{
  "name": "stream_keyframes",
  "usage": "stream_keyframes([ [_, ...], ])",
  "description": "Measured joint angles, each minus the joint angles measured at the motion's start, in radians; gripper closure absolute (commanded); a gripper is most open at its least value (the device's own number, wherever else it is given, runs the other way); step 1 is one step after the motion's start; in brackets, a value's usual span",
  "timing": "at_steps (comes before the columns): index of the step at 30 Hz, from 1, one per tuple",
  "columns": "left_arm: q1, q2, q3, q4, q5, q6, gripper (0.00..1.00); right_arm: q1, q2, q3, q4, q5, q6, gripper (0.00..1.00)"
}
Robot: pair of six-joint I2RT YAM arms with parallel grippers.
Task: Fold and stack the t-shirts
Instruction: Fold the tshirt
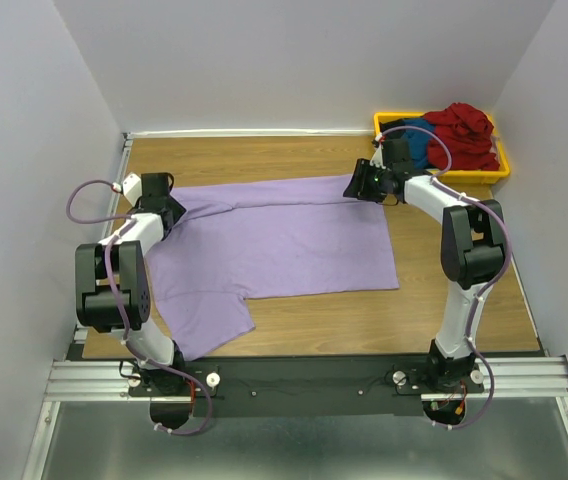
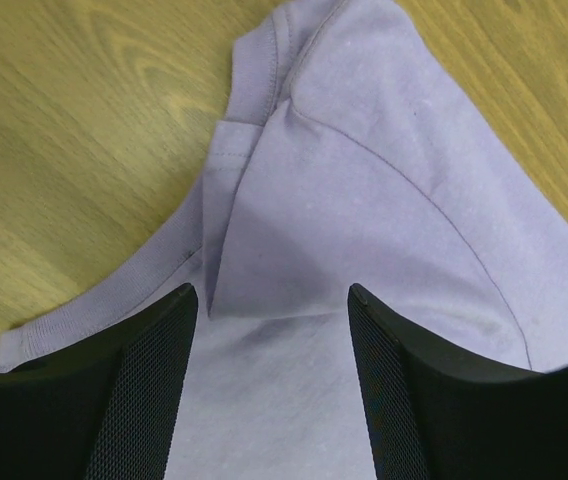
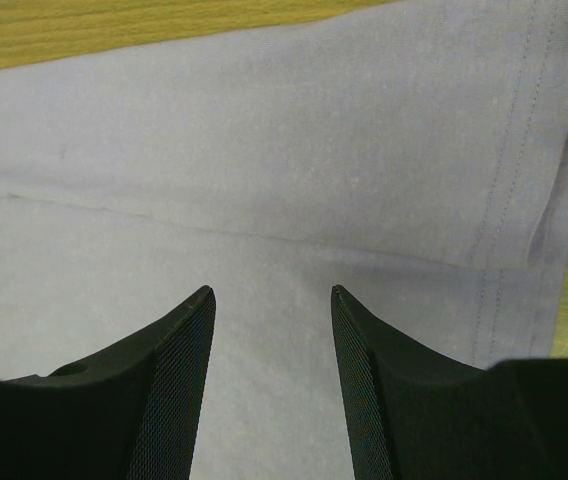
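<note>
The large lavender-purple cloth t-shirt (image 1: 284, 245) lies spread on the brown wooden table (image 1: 444, 310), and its far long edge appears turned over as a first fold. One sleeve projects toward the near edge. The left gripper (image 2: 274, 295) hovers released over the collar end. The right gripper (image 3: 272, 292) hovers released over the hem end. Neither grasps cloth. Remaining work: further folds, then the crumpled dark red t-shirt (image 1: 469, 125) and blue t-shirt (image 1: 419, 140) in the yellow plastic bin (image 1: 499, 172). No stack exists.
</note>
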Motion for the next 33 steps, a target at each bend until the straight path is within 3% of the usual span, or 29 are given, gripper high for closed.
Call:
stream_keyframes([
  [5,0.0,0.003,-0.024,0.0,-0.002,-0.009,0.37,0.0,0.0,0.0,0.0,-0.003,0.0,0.43],
  [10,0.0,0.029,-0.024,0.009,-0.001,-0.013,0.54,0.0,0.0,0.0,0.0,-0.003,0.0,0.43],
  [13,0.0,0.043,-0.019,0.009,0.0,-0.011,0.72,0.0,0.0,0.0,0.0,-0.003,0.0,0.42],
  [14,0.0,0.048,-0.012,0.008,0.0,-0.01,0.92,0.0,0.001,0.0,0.0,-0.003,0.0,0.41],
  [15,0.0,0.053,-0.004,0.009,0.001,-0.005,0.98,0.0,0.001,0.0,0.0,-0.002,0.0,0.4],
  [21,-0.002,0.074,0.083,-0.001,0.008,0.011,1.0,0.0,0.001,0.0,0.0,0.006,0.0,0.39],
  [28,-0.002,0.093,0.211,-0.005,0.01,0.033,1.0,0.0,0.001,0.002,-0.003,0.015,-0.001,0.3],
  [29,-0.002,0.105,0.24,-0.007,0.014,0.036,1.0,0.0,0.001,0.002,-0.003,0.018,-0.002,0.23],
  [33,-0.002,0.18,0.348,-0.008,0.037,0.048,1.0,0.0,0.001,0.011,-0.005,0.025,-0.004,0.22],
])
